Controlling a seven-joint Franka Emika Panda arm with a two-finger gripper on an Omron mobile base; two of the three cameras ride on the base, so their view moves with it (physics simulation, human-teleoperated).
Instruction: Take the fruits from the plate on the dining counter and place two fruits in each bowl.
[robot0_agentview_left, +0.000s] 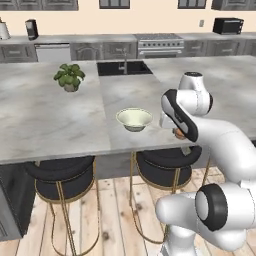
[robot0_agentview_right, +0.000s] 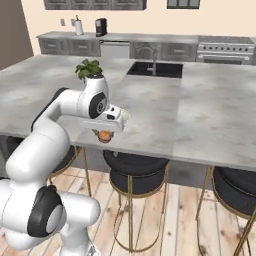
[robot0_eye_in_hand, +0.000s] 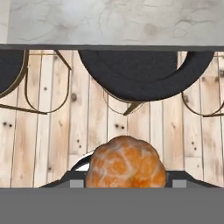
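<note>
- The dining counter (robot0_agentview_left: 60, 120) is seen as a broad slab of pale grey-white marbled stone with a straight front edge. It serves as the work surface, and a sink and a small potted plant (robot0_agentview_left: 69, 77) are set further back on it.
- Dark round stools (robot0_eye_in_hand: 140, 72) with thin brass-coloured legs are tucked under the counter's overhang, above a floor of light wood planks.
- One bowl (robot0_agentview_left: 134, 119), deep, round and pale cream-green with a lighter rim, stands near the front edge, left of the arm in the left base view. It looks empty from here, so it is judged to be the likely drop point.
- The gripper (robot0_agentview_right: 104, 134) is held at the counter's front edge, pointing down over the stools and floor. It is judged to be in mid-carry rather than placing.
- An orange-red fruit (robot0_eye_in_hand: 126, 162), round with a mottled, dimpled skin, is clamped between the widely set jaws.
</note>
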